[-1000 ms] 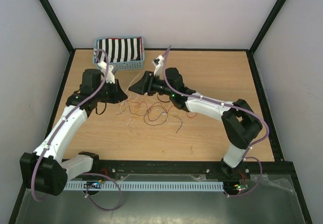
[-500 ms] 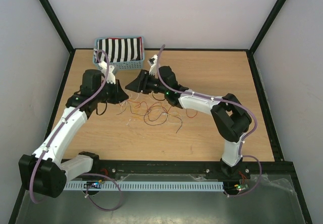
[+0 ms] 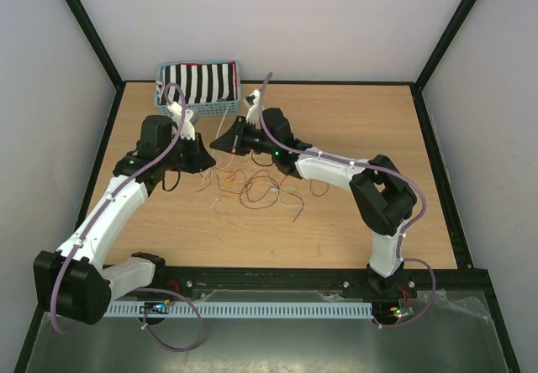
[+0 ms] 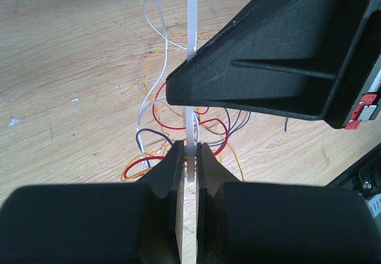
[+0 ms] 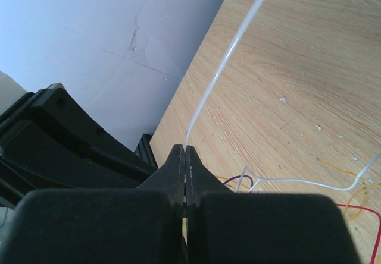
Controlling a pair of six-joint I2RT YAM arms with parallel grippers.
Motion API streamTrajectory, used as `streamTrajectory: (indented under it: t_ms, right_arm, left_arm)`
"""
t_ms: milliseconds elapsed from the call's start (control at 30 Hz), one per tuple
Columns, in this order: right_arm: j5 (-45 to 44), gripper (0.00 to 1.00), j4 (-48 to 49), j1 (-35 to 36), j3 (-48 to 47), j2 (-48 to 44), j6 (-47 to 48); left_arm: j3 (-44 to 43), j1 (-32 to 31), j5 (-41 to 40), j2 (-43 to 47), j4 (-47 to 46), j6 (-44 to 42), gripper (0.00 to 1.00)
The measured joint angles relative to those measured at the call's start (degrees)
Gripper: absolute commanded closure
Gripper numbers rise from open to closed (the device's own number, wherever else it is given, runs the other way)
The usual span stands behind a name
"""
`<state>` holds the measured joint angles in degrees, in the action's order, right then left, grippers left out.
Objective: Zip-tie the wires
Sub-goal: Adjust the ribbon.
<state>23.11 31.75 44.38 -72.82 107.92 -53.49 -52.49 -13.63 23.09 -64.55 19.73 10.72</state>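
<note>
The left gripper (image 4: 189, 157) and the right gripper (image 5: 184, 157) each pinch 1 white zip tie (image 4: 191, 14). The wires (image 3: 256, 190) lie under it on the table (image 3: 378, 121), far from every edge; a basket (image 3: 200, 85) sits at the back edge

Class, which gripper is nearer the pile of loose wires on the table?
Left. The left gripper hangs at the back-left edge of the wires; the right gripper sits just beyond it, farther from them.
</note>
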Motion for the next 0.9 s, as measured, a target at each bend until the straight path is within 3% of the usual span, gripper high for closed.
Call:
streamTrajectory:
  t_ms: [500, 900]
  right_arm:
    - [-1.7, 1.00, -18.2, -0.6, -15.9, 3.9, 10.5]
    - [-4.4, 1.00, -24.8, -1.1, -20.6, 5.2, 14.6]
  left_arm:
    - [1.2, -0.4, -2.9, 0.0, -6.7, 0.5, 1.00]
    - [3.8, -2.1, -4.0, -0.5, -9.5, 1.9, 1.00]
